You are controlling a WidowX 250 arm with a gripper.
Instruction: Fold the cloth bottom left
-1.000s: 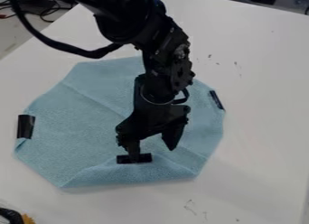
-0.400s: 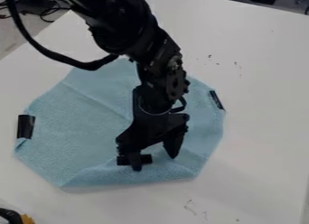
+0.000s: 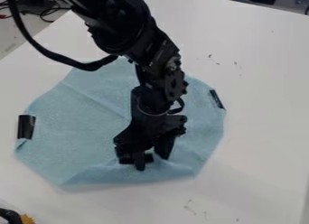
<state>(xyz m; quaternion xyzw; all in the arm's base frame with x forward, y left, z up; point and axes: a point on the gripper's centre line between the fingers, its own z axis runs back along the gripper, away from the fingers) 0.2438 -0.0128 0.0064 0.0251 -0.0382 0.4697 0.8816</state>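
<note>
1 blue cloth (image 3: 72, 128) w/ 3 black strips (image 3: 26, 127) lies on 1 white desk (image 3: 259, 128), nr its left edge. 1 gripper (image 3: 151, 161), a bit open, is at the cloth's btm strip.

arm (image 3: 124, 26) cut off above, lower black strip (image 3: 149, 158) partly hidden

The cloth (image 3: 78, 119) lies on the desk (image 3: 259, 128), left of and just below the frame's middle. One strip (image 3: 26, 127) sits on its left edge, another (image 3: 217, 99) on its upper right edge, and a third (image 3: 125, 160) near its lower edge, partly behind the gripper (image 3: 152, 163). Cables (image 3: 43, 11) lie beyond the desk, upper left; an object (image 3: 11, 216) is in the lower left corner.
</note>
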